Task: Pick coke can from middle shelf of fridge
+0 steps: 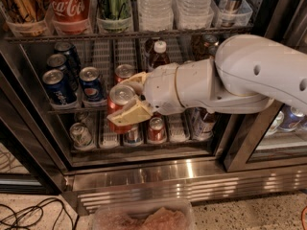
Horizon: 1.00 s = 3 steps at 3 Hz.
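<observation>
One red soda can with a silver pull-tab top, the coke can (120, 96), sits left of frame centre, clamped in the gripper (118, 104). The cream-coloured fingers (130, 115) are narrowed onto it, one over its upper right and one across its lower front.

- The can is at the front edge of the middle shelf (76, 110), a wire rack with a thin steel rail and white ribbed lanes. The can's body overlaps the rail line. Its base appears to be off the rack, though the lower finger hides the contact.
- Left: the nearest blue Pepsi can (91, 83) stands just beside it, with a slim gap. More blue cans are further left and behind.
- Behind: a second red can (123, 72) is in the same lane, near the upper finger. A brown bottle with a white cap (158, 54) stands above the wrist.
- Above: the bin-fronted upper rack (144, 32) is well apart from the can top.
- Below: small cans on the lower rack (156, 128) sit close under the gripper.
- Right: the white robot arm (249, 75) fills that half of the shelf opening.
- The fridge (168, 174) has a dark frame at the left edge and a steel slatted base across the lower frame.
</observation>
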{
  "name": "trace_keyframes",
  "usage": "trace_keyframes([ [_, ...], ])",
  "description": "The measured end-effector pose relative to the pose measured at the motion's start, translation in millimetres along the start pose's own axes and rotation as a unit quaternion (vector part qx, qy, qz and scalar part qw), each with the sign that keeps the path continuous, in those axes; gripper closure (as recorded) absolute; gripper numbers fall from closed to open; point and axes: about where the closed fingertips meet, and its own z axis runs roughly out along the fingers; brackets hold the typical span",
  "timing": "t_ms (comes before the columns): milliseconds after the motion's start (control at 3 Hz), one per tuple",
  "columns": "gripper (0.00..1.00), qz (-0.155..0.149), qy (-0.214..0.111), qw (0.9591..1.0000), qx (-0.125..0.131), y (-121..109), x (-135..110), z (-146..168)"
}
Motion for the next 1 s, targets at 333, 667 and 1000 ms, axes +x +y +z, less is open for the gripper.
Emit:
trace_keyframes([
  [333, 1.0, 0.013, -0.004, 0.9989, -0.045, 17, -4, -18],
  [667, 1.0, 0.014, 0.022, 0.9968, -0.076, 33, -15, -35],
  [1000, 1.0, 0.014, 0.082, 0.992, -0.095, 47, -16, -52],
])
